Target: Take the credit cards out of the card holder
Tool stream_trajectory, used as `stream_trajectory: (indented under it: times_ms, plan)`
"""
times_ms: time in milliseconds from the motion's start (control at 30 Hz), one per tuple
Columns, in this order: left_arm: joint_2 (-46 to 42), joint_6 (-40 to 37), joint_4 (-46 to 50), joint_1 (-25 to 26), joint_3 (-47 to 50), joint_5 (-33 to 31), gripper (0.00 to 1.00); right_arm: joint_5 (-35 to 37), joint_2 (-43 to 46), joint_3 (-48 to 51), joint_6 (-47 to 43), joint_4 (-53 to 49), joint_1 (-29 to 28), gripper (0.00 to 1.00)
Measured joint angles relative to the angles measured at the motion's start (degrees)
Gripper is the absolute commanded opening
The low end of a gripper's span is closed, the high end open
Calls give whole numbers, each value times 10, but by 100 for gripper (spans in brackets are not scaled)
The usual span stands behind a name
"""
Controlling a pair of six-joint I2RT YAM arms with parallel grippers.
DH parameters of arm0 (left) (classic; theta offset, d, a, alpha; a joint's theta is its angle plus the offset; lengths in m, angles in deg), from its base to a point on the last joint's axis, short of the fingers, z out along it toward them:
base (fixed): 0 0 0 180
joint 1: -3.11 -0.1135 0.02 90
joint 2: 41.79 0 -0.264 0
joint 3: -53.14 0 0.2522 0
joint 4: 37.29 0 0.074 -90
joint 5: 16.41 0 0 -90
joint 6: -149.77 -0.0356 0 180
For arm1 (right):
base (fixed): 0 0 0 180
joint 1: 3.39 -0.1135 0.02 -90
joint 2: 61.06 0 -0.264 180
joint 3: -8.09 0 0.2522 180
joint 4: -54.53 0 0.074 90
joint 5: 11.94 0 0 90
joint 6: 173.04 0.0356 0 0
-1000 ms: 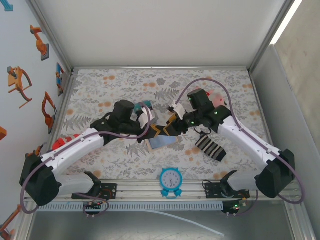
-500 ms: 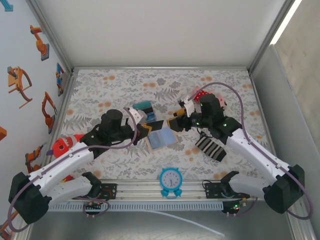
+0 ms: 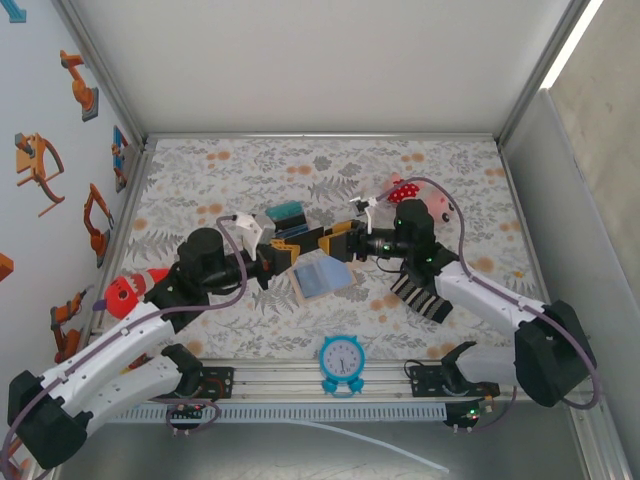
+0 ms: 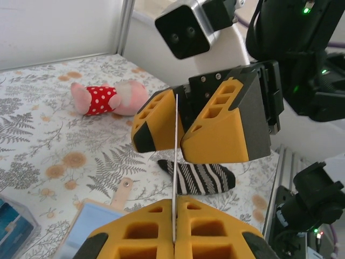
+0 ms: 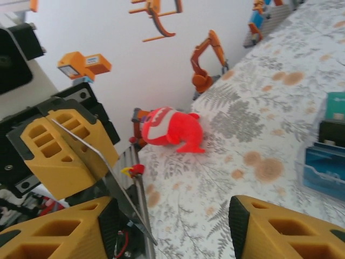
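Observation:
My left gripper [image 3: 292, 250] [image 4: 175, 204] is shut on one edge of a thin dark credit card [image 3: 310, 240] [image 4: 176, 162] [image 5: 91, 156], held on edge above the table. My right gripper [image 3: 335, 243] [image 4: 178, 135] [image 5: 170, 226] faces it, open, its fingers on either side of the card's far end. The card lies close against one finger [image 5: 54, 232]. The card holder [image 3: 322, 277] [image 4: 86, 221] lies open below, pale blue inside up. Teal and blue cards [image 3: 285, 218] [image 5: 326, 162] rest on the table behind it.
A black-and-white striped sock [image 3: 420, 293] [image 4: 202, 178] lies under the right arm. A blue clock [image 3: 343, 358] stands at the near edge. A red plush [image 3: 130, 290] [image 5: 172, 129] sits at the left, and a pink doll in red polka dots [image 3: 405, 190] [image 4: 110, 98] behind the right gripper.
The left arm has drawn back toward the near left with the card in its fingers. The right gripper has swung round to face it, fingertip to fingertip above the card holder.

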Motion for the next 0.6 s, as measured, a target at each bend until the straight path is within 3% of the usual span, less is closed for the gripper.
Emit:
stream_trajectory:
  times_ms: [167,300,400,467,533,600]
  plan:
    - [5,26,-33,0,10,6,0,-38,-19,0,40,75,-1,40]
    - [14,38,-46,0,10,10,0,-50,-19,0,52,103,-4,21]
    - [21,45,-54,0,10,11,0,-54,-18,0,54,111,-4,2]
    - [26,50,-59,-4,10,10,0,-53,-15,0,56,112,-4,0]
    - [28,54,-62,-4,10,10,9,-54,-14,0,56,111,-3,0]
    - [29,57,-62,-4,10,9,26,-52,-12,0,52,106,-4,0]
